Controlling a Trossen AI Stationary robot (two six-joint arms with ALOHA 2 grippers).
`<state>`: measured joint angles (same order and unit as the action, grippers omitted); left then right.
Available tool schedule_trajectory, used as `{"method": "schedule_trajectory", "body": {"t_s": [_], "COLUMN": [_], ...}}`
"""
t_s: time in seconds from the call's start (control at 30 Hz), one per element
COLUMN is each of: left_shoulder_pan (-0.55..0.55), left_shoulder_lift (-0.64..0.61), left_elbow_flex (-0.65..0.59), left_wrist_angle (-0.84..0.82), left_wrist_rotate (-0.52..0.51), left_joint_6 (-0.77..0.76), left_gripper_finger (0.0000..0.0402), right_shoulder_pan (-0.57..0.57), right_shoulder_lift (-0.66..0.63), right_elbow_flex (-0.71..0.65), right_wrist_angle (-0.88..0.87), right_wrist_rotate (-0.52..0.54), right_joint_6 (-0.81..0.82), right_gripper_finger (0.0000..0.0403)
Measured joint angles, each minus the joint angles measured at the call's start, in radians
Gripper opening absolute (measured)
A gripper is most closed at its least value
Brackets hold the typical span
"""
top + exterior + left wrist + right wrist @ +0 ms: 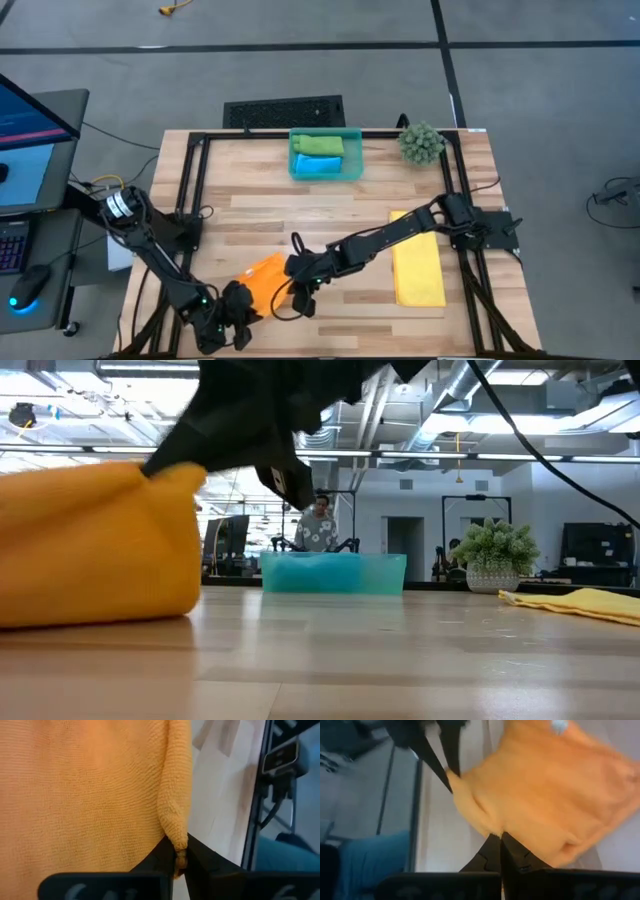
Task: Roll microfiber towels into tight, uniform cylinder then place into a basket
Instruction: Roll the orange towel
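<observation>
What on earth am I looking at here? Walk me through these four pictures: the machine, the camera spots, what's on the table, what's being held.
It is a robot with two dark arms at a wooden table. Each arm ends in a two-finger claw.

One picture looks straight down from above. One looks level across the table top into the room behind. The other two come from cameras on each arm's wrist.

The left claw and the right claw are both shut on an edge of the orange towel at the table's near side. A yellow towel lies flat beside it. At the far side, a teal basket already holds a green towel and a blue towel. A spiky plant ball sits next to it.
</observation>
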<state>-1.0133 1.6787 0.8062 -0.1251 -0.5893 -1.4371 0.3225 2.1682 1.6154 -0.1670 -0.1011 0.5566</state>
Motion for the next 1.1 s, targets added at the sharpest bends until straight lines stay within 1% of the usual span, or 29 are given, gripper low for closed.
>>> {"method": "schedule_trajectory", "body": {"t_s": [0.13, 0.27, 0.37, 0.43, 0.6, 0.73, 0.8, 0.93, 1.0, 1.1], "left_shoulder_pan": [-0.044, -0.07, -0.076, -0.076, -0.076, -0.076, -0.073, -0.06, -0.056, -0.057], "left_shoulder_lift": [0.0, 0.0, 0.001, 0.001, 0.001, 0.001, 0.001, 0.001, 0.001, 0.0], "left_elbow_flex": [0.0, 0.0, 0.0, 0.0, 0.0, 0.0, 0.0, 0.0, 0.0, 0.006], "left_wrist_angle": [-0.003, -0.018, -0.057, -0.089, -0.169, -0.225, -0.264, -0.308, -0.311, -0.31], "left_wrist_rotate": [-0.09, -0.152, -0.138, -0.108, -0.062, -0.039, -0.038, -0.009, 0.01, 0.019], "left_joint_6": [-0.089, -0.187, -0.261, -0.314, -0.409, -0.458, -0.482, -0.492, -0.483, -0.453], "left_gripper_finger": [0.0016, 0.0016, 0.0016, 0.0016, 0.0016, 0.0016, 0.0016, 0.0016, 0.0016, 0.0016], "right_shoulder_pan": [-0.002, -0.017, -0.028, -0.033, -0.039, -0.043, -0.046, -0.053, -0.055, -0.054], "right_shoulder_lift": [-0.001, 0.017, 0.065, 0.111, 0.171, 0.177, 0.175, 0.168, 0.165, 0.166], "right_elbow_flex": [0.001, 0.004, -0.001, 0.021, 0.038, 0.051, 0.053, 0.052, 0.067, 0.118], "right_wrist_angle": [0.056, 0.135, 0.172, 0.21, 0.2, 0.16, 0.126, 0.105, 0.088, 0.016], "right_wrist_rotate": [0.07, 0.095, 0.099, 0.101, 0.107, 0.111, 0.14, 0.146, 0.131, 0.097], "right_joint_6": [0.008, -0.026, -0.035, -0.039, -0.033, 0.014, 0.03, 0.034, 0.028, -0.002], "right_gripper_finger": [0.0011, 0.0009, 0.0009, 0.0011, 0.0008, 0.0005, 0.0007, 0.0016, 0.0018, 0.0014]}}
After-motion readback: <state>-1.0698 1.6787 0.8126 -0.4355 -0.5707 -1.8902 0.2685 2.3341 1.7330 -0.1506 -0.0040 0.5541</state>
